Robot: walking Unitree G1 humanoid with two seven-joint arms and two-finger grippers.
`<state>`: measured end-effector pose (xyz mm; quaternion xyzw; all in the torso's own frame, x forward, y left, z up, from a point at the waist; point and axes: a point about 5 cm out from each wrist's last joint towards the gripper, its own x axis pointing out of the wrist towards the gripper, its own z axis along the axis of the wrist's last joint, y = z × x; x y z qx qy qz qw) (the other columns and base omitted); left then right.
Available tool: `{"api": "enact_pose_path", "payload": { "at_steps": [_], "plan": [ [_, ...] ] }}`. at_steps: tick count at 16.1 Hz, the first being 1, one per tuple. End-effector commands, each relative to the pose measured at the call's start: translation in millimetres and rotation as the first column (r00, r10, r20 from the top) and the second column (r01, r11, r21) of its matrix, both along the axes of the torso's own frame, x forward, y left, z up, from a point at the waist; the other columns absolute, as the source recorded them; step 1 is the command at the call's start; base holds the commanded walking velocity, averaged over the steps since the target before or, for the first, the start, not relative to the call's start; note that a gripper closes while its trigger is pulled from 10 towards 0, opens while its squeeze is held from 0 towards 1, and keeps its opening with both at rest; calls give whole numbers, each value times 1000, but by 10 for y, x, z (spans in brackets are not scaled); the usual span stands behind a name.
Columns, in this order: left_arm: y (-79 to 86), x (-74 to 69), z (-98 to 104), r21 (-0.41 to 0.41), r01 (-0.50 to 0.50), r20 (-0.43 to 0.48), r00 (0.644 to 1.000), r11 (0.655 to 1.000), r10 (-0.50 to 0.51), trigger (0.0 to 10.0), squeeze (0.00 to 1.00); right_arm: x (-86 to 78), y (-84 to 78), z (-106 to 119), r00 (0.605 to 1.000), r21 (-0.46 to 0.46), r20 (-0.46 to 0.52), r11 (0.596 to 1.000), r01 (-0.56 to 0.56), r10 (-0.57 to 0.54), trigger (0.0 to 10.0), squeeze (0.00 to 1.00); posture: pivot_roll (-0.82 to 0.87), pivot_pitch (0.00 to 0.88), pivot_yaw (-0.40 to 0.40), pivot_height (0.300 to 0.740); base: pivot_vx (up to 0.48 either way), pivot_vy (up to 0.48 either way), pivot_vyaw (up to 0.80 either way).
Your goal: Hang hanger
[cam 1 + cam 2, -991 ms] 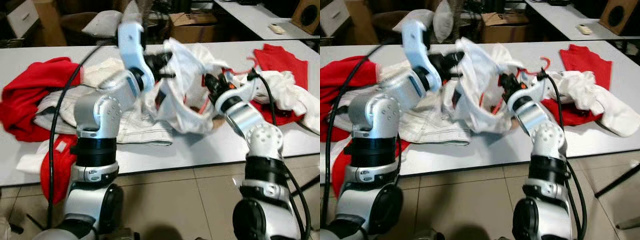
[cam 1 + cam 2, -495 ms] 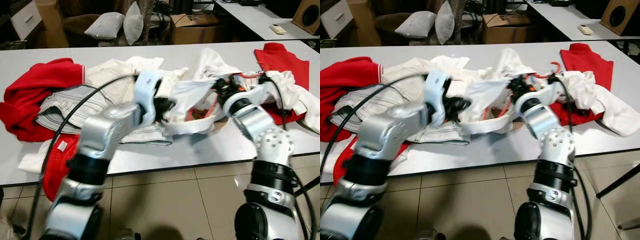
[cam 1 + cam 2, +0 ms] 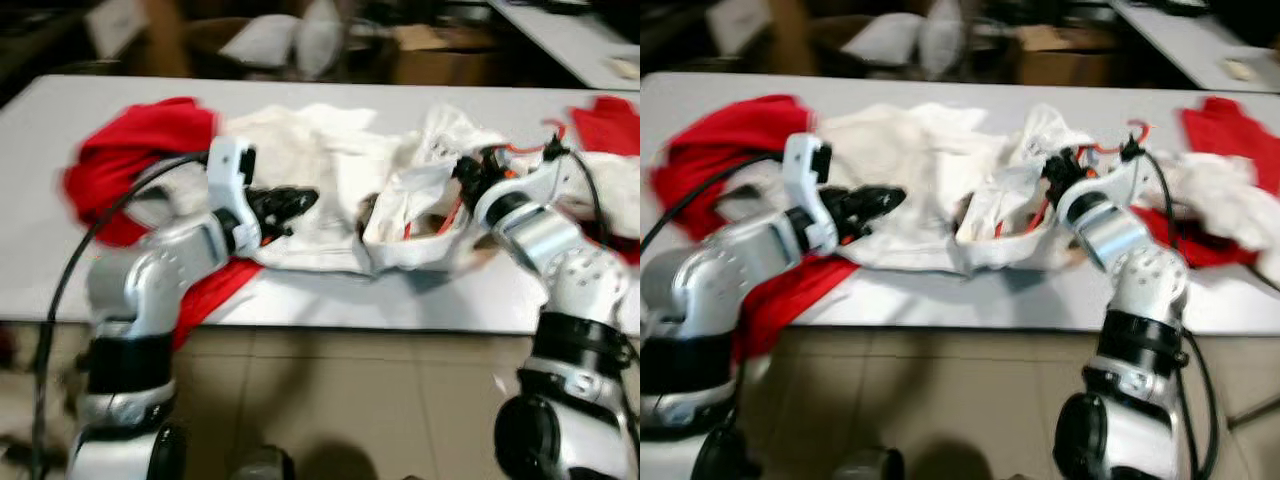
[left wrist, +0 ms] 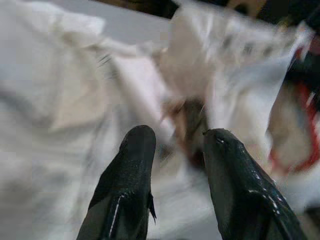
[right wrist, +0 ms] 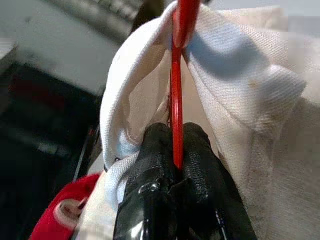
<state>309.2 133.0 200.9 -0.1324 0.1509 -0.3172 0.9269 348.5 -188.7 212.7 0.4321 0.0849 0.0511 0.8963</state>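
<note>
Two black fingers (image 5: 160,200) of the right gripper (image 5: 172,165) clamp the red hanger (image 5: 176,90) inside the white garment (image 3: 420,195) on the tabletop (image 3: 40,130), probably to steady it. The left gripper (image 4: 172,150), fingers apart, holds nothing.

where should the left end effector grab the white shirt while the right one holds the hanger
Probably the loose near edge of the white shirt, coming from the robot's left. The right end effector is shut on the red hanger inside the garment, and the left end effector is open, pointing at that bunched fold.
</note>
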Motion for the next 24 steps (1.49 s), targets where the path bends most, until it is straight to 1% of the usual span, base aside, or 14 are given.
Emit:
{"api": "enact_pose_path", "payload": {
  "at_steps": [1, 2, 4, 5, 8, 10, 13, 14, 16, 17, 19, 21, 22, 24],
  "plan": [
    [7, -90, 7, 70, 15, 17, 1000, 997, -16, 10000, 0, -38, -12, 360, 991, -30, 131, 999, -18, 22, 10000, 0, 15, 0, 20, 740, 0, 0, 800],
    [24, -127, -17, 99, 14, 19, 1000, 995, -16, 10000, 0, -58, -19, 437, 987, -33, 160, 999, -21, 26, 10000, 0, 15, 0, 20, 740, 0, 0, 800],
    [36, -339, -60, 111, 33, 12, 999, 993, -35, 10000, 0, -251, -42, 824, 950, -112, 282, 988, -103, 131, 10000, 0, 14, 0, 11, 740, 0, 0, 800],
    [10, -390, -61, 110, 32, 6, 999, 993, -33, 10000, 0, -326, -88, 984, 934, -149, 319, 982, -120, 163, 10000, 0, 20, 0, 16, 740, 0, 0, 800],
    [-94, -556, -83, 137, 99, 0, 995, 986, -100, 10000, 0, -483, -98, 1249, 895, -202, 359, 959, -201, 263, 10000, 0, 23, 0, 1, 740, 0, 0, 800],
    [-119, -698, -81, 142, 155, 19, 987, 978, -159, 10000, 0, -588, 33, 1365, 853, -227, 371, 926, -301, 368, 10000, 0, 16, 0, -8, 740, 0, 0, 800],
    [-153, -724, -101, 182, 179, 13, 983, 967, -185, 10000, 0, -718, 148, 1283, 764, -338, 327, 824, -454, 555, 10000, 0, 22, 0, -8, 740, 0, 0, 800],
    [-147, -761, -109, 198, 199, 10, 979, 960, -205, 10000, 0, -756, 162, 1223, 747, -345, 309, 801, -490, 589, 10000, 0, 25, 0, -15, 740, 0, 0, 800],
    [-99, -832, -148, 220, 223, 8, 973, 950, -230, 10000, 0, -878, 240, 1160, 698, -359, 320, 764, -536, 641, 10000, 0, 21, 0, -24, 740, 0, 0, 800],
    [-124, -818, -149, 220, 225, 13, 972, 949, -233, 10000, 0, -944, 274, 1216, 658, -359, 354, 746, -561, 665, 10000, 0, 18, 0, -25, 740, 0, 0, 800],
    [-182, -784, -134, 213, 237, 25, 969, 948, -248, 10000, 0, -1009, 294, 1248, 613, -391, 370, 716, -579, 698, 10000, 0, 18, 0, -10, 740, 0, 0, 800],
    [-216, -736, -139, 227, 237, 15, 969, 945, -247, 10000, 0, -1009, 267, 1070, 641, -398, 309, 708, -583, 702, 10000, 0, 19, 0, 1, 740, 0, 0, 800],
    [-143, -764, -168, 255, 233, 10, 970, 938, -244, 10000, 0, -1026, 285, 936, 673, -373, 287, 727, -577, 681, 10000, 0, 20, 0, -1, 740, 0, 0, 800],
    [-121, -788, -164, 256, 241, 14, 967, 936, -253, 10000, 0, -1059, 295, 874, 676, -368, 280, 727, -581, 682, 10000, 0, 19, 0, -3, 740, 0, 0, 800]
  ]
}}
